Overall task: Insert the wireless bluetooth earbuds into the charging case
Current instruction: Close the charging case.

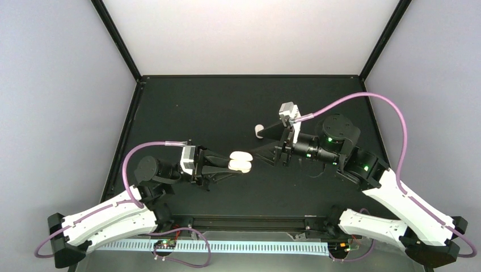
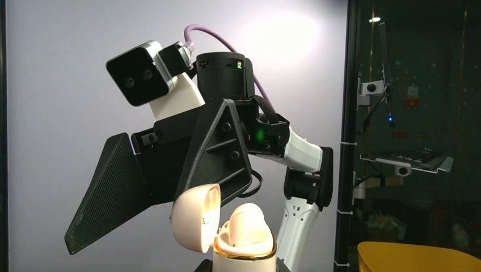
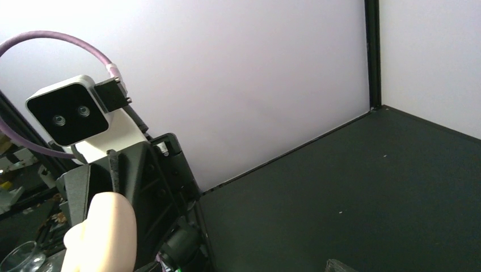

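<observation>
My left gripper (image 1: 229, 164) clamps a cream plastic charging case (image 1: 242, 162); only its wrist view shows the gold rim (image 2: 264, 251). My right gripper (image 1: 258, 144) gapes nearby.

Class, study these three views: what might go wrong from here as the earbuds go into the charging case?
First, the left pincer grips the open charging case; a push from the right pincer may twist it in that grip. Second, a white earbud sits by one fingertip of the open right pincer; it is small beside those fingers, so a grasp may miss it or flick it away.
</observation>
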Robot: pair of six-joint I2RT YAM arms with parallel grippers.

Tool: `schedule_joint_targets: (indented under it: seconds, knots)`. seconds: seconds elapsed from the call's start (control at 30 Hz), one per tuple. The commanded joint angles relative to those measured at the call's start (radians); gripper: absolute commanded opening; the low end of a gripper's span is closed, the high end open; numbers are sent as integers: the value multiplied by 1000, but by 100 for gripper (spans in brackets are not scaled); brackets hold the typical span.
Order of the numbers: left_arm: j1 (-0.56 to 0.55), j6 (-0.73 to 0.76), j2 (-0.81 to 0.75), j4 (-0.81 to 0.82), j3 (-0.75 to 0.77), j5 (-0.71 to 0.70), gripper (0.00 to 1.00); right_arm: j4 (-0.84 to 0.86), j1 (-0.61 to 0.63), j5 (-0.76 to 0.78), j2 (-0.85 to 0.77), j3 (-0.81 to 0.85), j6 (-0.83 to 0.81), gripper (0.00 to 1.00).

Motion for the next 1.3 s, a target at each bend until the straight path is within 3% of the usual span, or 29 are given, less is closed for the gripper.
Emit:
schedule_joint_targets:
  seconds: [0.0,0.63,0.73,0.83,0.9,1.07,1.27]
  knots:
    - [-3,-13,8,32,38,20,2,23,5,-67,8,33,17,74]
    - [-2,-20,30,34,34,8,1,21,5,-56,-14,30,19,74]
    - [-2,-6,15,-10,25,-87,2,-4,5,159,-57,9,23,75]
    - [1,7,-12,-108,4,-319,2,-44,4,504,-126,-53,43,77]
    - [15,9,-4,-182,1,-463,2,-73,4,635,-158,-101,42,77]
    - [135,-42,164,-433,113,-538,2,-81,3,678,-215,-258,64,78]
    - [395,-245,429,-283,94,-349,1,-40,3,643,-262,-418,88,79]
